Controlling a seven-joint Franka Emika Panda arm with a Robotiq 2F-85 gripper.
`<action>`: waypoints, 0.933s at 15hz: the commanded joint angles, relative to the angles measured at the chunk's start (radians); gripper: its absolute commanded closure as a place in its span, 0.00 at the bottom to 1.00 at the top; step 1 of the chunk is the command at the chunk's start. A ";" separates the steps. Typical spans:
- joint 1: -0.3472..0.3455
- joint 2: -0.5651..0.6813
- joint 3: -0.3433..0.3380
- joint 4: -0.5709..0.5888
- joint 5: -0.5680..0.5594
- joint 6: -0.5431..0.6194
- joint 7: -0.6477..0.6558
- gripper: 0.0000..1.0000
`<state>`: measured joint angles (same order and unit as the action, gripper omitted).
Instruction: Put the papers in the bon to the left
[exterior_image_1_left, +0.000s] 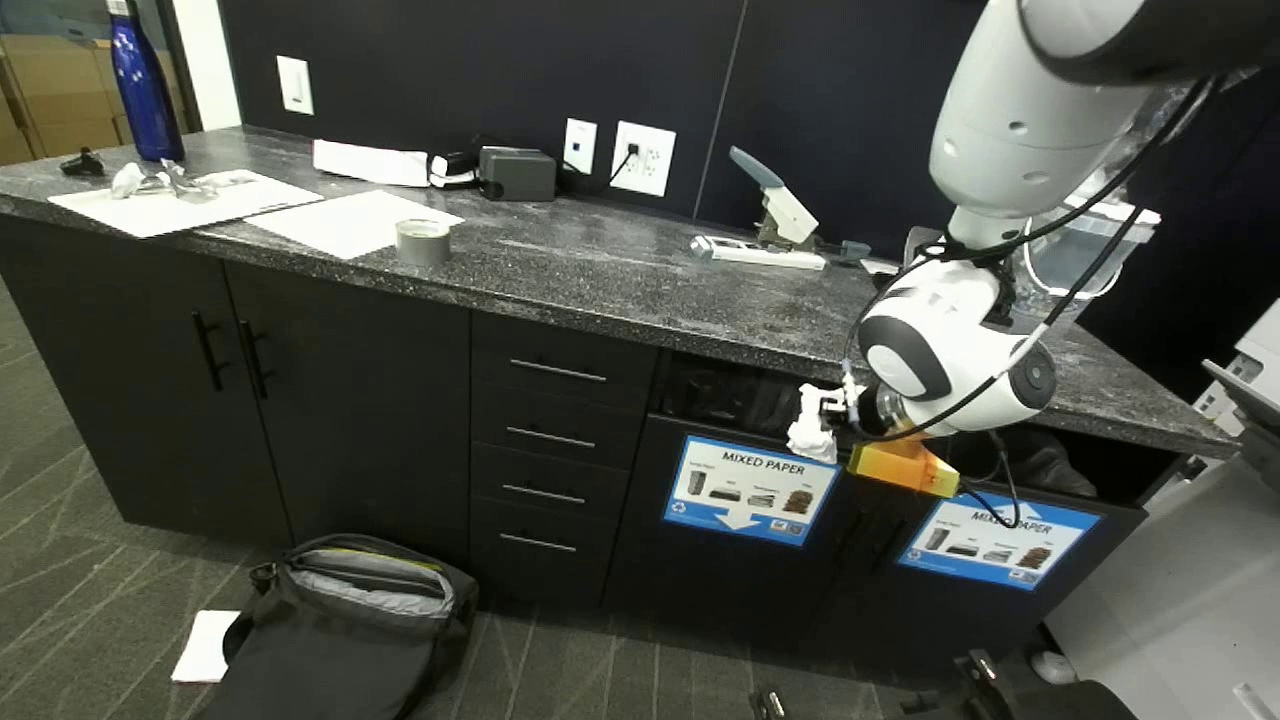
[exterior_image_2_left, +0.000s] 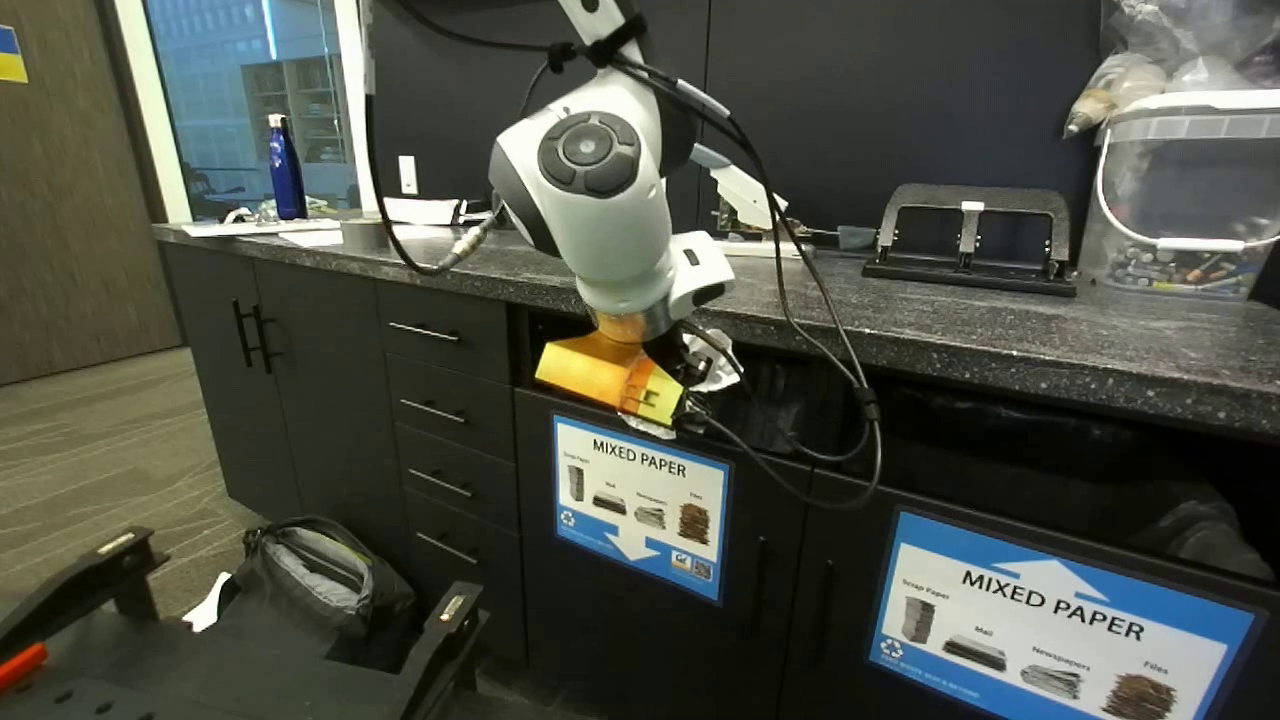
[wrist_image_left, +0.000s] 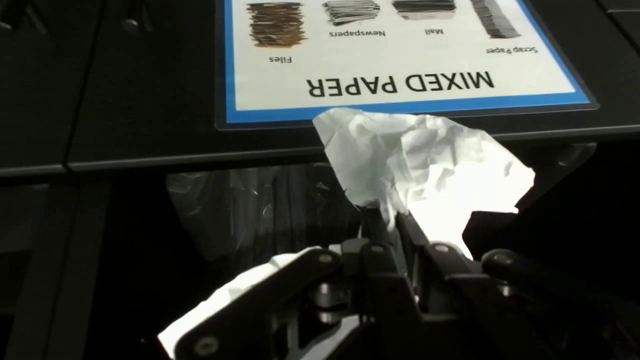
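Closest to wrist cam, see gripper (wrist_image_left: 388, 217), w/ fingertips all but together, pinching crumpled paper (wrist_image_left: 430, 160) by gathered end; held at mouth of left bin (exterior_image_1_left: 690, 575), overlapping rim in wrist view; unclear if past it yet; note white scrap (wrist_image_left: 240, 295) alongside, poss. same pc.; in an exterior view, note crumpled bits (exterior_image_1_left: 127, 181) on counter (exterior_image_1_left: 600, 270), poss. more of same; prob. v. light, soft, dry, non-slip; unlikely to break, but might tear if tugged; best pinched at bunched middle, not by loose flaps; needs little squeeze; might cling to fingers or liner (wrist_image_left: 265, 205), so spread wide on release.
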<state>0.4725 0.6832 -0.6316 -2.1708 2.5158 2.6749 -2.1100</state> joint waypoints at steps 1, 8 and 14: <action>0.071 0.163 -0.097 0.105 0.000 -0.059 0.163 0.89; 0.057 0.302 -0.115 0.286 -0.001 -0.043 0.379 0.89; 0.043 0.378 -0.096 0.383 -0.001 -0.014 0.441 0.69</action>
<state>0.5026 0.9901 -0.7069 -1.8703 2.5150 2.6324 -1.7317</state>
